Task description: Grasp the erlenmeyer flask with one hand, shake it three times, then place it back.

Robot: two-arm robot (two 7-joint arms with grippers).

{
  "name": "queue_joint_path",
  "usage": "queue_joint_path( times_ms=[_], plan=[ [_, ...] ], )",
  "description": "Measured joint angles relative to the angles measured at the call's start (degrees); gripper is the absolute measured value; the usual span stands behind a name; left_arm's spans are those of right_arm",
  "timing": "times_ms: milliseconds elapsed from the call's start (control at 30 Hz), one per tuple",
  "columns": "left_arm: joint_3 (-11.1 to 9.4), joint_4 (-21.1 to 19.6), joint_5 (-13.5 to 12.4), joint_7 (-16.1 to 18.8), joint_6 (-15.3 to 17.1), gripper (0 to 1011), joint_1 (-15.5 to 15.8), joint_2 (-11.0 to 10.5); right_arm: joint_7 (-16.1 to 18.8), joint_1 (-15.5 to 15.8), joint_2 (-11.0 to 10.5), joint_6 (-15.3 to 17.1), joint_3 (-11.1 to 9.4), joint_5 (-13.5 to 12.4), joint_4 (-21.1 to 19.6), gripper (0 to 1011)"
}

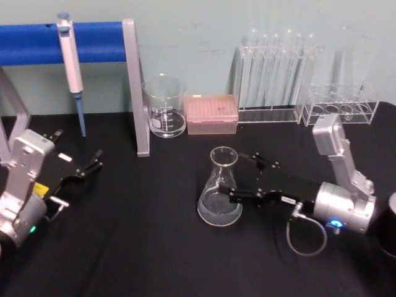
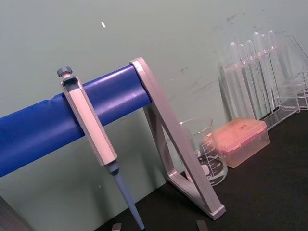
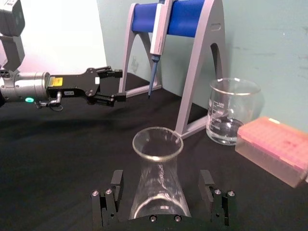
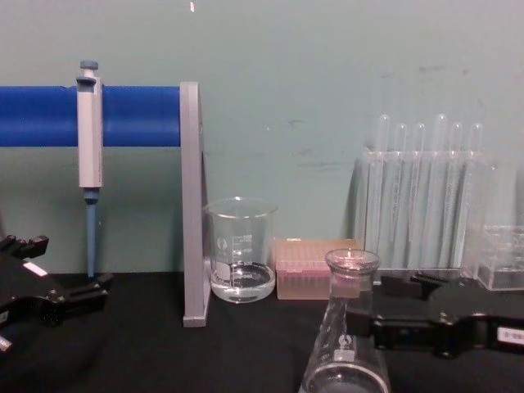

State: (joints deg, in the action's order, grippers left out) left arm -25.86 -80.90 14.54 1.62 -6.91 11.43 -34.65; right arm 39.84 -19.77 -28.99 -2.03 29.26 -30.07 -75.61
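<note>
Erlenmeyer flask stands between wide-spread fingers of the right gripper; left gripper sits parted, well apart.

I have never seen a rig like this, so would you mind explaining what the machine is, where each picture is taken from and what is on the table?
It is a robot with two arms, each ending in a pincer. One picture looks down from its head, one looks across from its chest, and one comes from a camera on each wrist. On the black table stand a conical glass flask, a beaker, a pink box and racks of test tubes. A pipette hangs on a blue-barred stand. The right pincer is open, with one finger on either side of the flask, which stands on the table, so nothing is held. The left pincer sits open on the robot's left.
</note>
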Motion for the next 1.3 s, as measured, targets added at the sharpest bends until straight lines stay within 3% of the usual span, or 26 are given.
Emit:
queue_joint_path(
  times_ms=[367,600,1000,1133,1300],
  plan=[
    [0.00,0.00,0.01,0.00,0.00,1001,0.00,0.00,-2.16,4.35,-5.82,4.51,-2.88,-2.68,-5.62,1000],
    [0.00,0.00,0.00,0.00,0.00,1001,0.00,0.00,-5.69,4.95,-6.34,4.53,-4.91,-2.67,-5.94,1000],
    [0.00,0.00,0.00,0.00,0.00,1001,0.00,0.00,-11.58,1.86,-2.06,1.33,-8.29,0.18,-4.10,1000],
    [0.00,0.00,0.00,0.00,0.00,1001,0.00,0.00,-14.90,1.64,-0.15,0.16,-9.92,0.96,-4.16,1000],
    [0.00,0.00,0.00,0.00,0.00,1001,0.00,0.00,-21.52,2.81,2.55,-0.76,-11.76,3.66,-5.33,1000]
  ],
)
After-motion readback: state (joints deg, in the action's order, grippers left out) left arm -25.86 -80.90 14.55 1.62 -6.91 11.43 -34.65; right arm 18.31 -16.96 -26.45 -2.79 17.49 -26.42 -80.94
